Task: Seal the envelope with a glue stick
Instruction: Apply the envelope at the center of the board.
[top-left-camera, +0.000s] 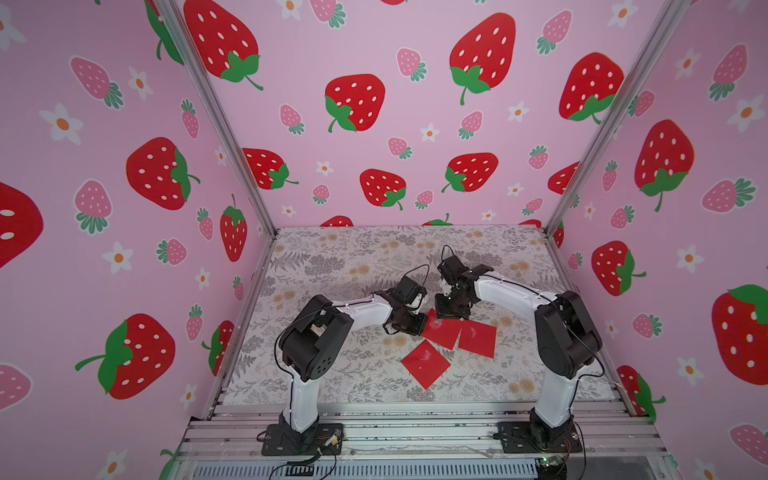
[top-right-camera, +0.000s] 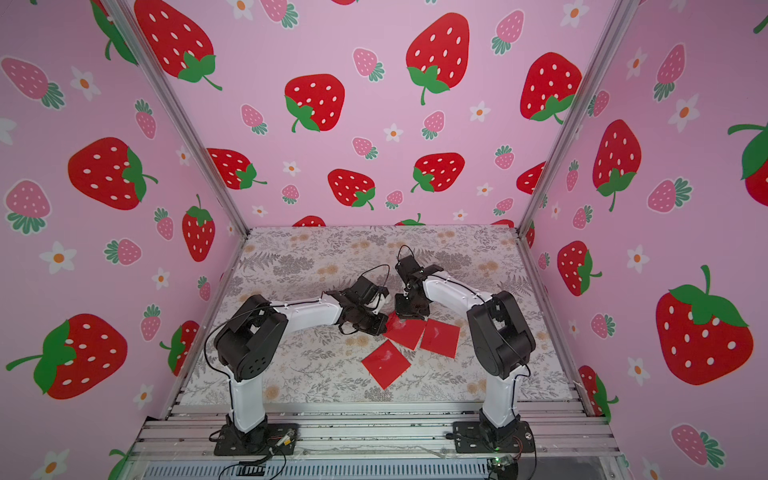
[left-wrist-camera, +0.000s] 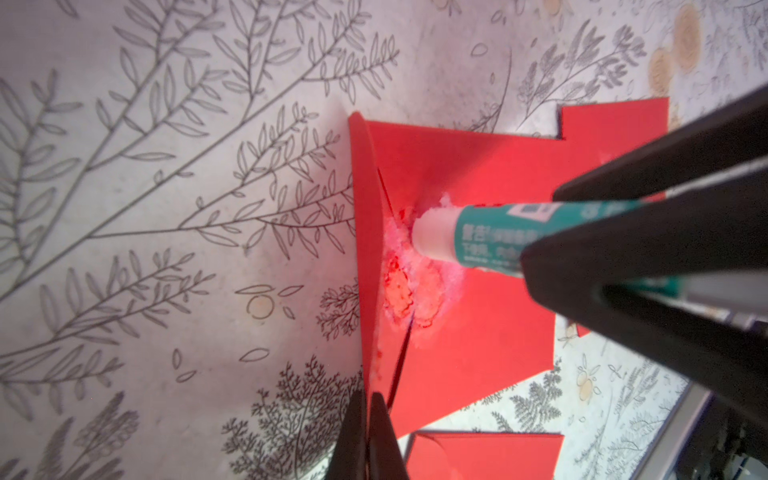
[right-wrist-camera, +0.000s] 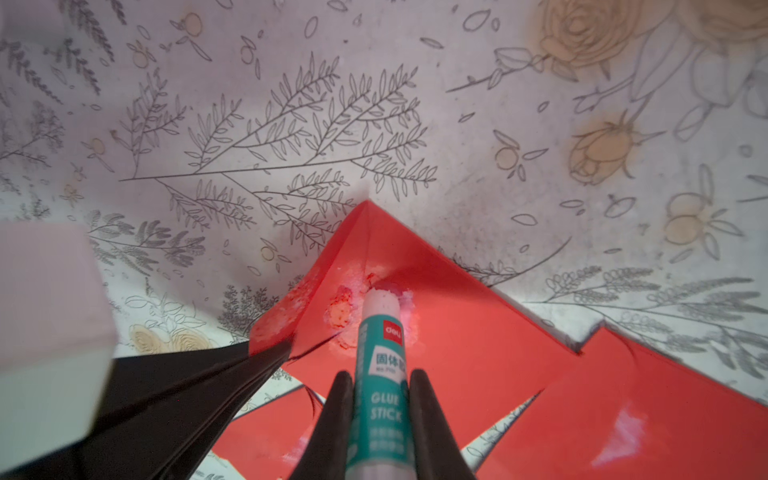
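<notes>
Right claw (right-wrist-camera: 380, 374) clamps the glue stick (right-wrist-camera: 380, 345), tip pressed mid-envelope (right-wrist-camera: 457, 332) — paper there looks scuffed; harder rubbing could tear it. Left claw (left-wrist-camera: 370, 397) pinches the flap (left-wrist-camera: 365, 249).

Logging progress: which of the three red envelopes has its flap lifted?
The far envelope under the glue stick; the left gripper pinches its raised flap; the other two lie flat.
</notes>
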